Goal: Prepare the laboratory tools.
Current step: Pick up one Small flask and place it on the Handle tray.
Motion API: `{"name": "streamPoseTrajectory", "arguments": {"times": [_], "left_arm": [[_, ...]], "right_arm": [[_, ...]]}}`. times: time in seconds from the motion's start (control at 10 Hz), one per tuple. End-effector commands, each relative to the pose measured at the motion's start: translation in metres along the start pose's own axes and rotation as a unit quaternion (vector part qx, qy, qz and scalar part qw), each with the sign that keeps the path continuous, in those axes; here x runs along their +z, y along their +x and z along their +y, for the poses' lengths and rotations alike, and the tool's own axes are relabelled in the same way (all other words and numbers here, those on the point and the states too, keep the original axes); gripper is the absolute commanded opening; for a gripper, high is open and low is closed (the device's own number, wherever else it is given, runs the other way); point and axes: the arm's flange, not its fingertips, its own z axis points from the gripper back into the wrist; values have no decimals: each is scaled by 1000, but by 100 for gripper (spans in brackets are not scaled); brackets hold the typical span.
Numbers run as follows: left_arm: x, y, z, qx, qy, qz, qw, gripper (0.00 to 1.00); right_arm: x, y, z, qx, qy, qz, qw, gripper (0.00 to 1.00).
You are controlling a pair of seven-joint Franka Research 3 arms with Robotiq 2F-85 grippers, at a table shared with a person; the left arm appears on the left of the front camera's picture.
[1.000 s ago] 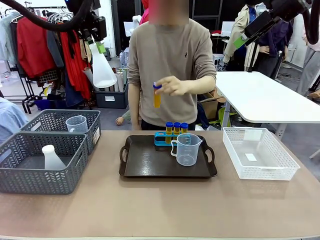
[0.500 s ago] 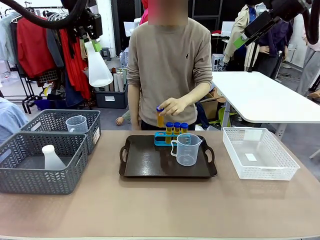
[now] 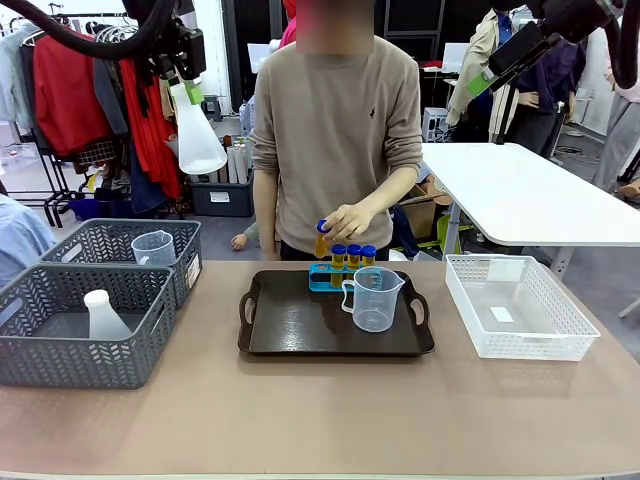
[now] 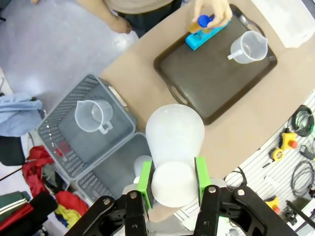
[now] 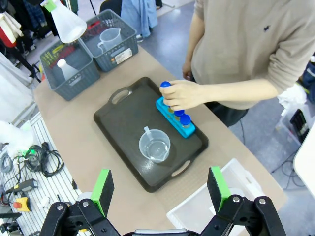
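My left gripper (image 3: 183, 82) hangs high over the table's left side, shut on the neck of a white conical flask (image 3: 197, 137); in the left wrist view the green pads (image 4: 145, 181) clamp that flask (image 4: 174, 135). A clear beaker (image 3: 375, 298) stands on the dark tray (image 3: 290, 330) in front of the blue tube rack (image 3: 320, 281), which holds three yellow tubes with blue caps. The person's hand sets another tube (image 3: 322, 238) at the rack's left end. My right gripper (image 5: 160, 189) is open, high above the table, empty.
Two grey mesh baskets sit at the left: the far one (image 3: 110, 240) holds a second beaker (image 3: 153, 247), the near one (image 3: 40, 350) a second flask (image 3: 103, 315). A white mesh basket (image 3: 520, 335) stands at the right. The person stands at the far edge.
The person's hand came down with the yellow tube from chest height to the rack. My left gripper and its flask shifted slightly left, then stayed still. The right gripper has not moved.
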Motion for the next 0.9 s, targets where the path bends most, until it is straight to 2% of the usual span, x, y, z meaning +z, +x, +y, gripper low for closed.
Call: {"name": "streamPoseTrajectory", "arguments": {"times": [0.0, 0.6, 0.8], "left_arm": [[3, 0, 0, 0, 2, -6, 1000, 0], [0, 0, 0, 0, 0, 0, 1000, 0], [-28, 14, -8, -24, -15, 20, 999, 0]], "right_arm": [[1, 0, 0, 1, 1, -1, 1000, 100], [1, 0, 0, 1, 1, -1, 1000, 100], [1, 0, 0, 1, 1, -1, 1000, 100]]}}
